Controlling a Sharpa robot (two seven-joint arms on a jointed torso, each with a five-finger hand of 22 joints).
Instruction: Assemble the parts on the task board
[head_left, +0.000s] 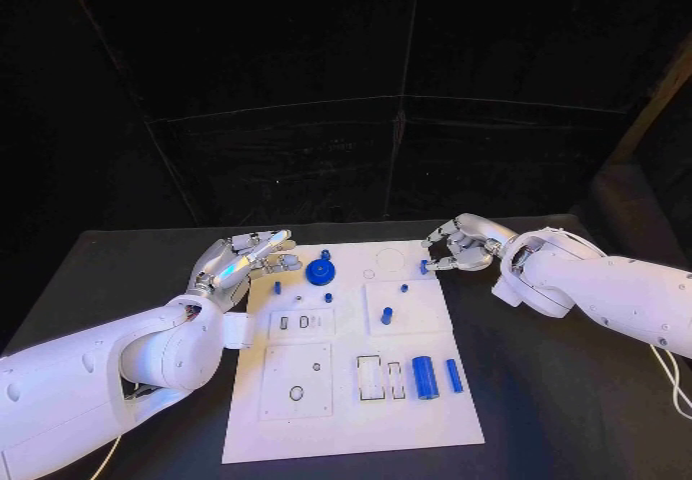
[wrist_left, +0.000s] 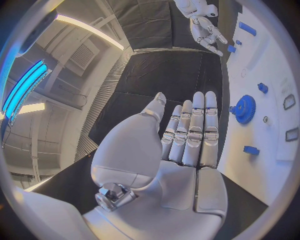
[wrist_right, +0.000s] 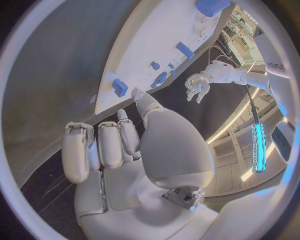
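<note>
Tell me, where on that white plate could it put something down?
The task board's near strip, below the blue cylinder, is bare. The black table right of the board is free too. The far end is crowded: blue gear, small pegs, both hands.

Two white robot arms ending in silver hands.

Smooth, rounded white shells are seen on the left arm (head_left: 101, 375) and right arm (head_left: 620, 290). The left hand (head_left: 238, 262) and right hand (head_left: 459, 247) are built from segmented silver fingers. A thin pale cable (head_left: 675, 385) hangs at the right arm's five o'clock.
</note>
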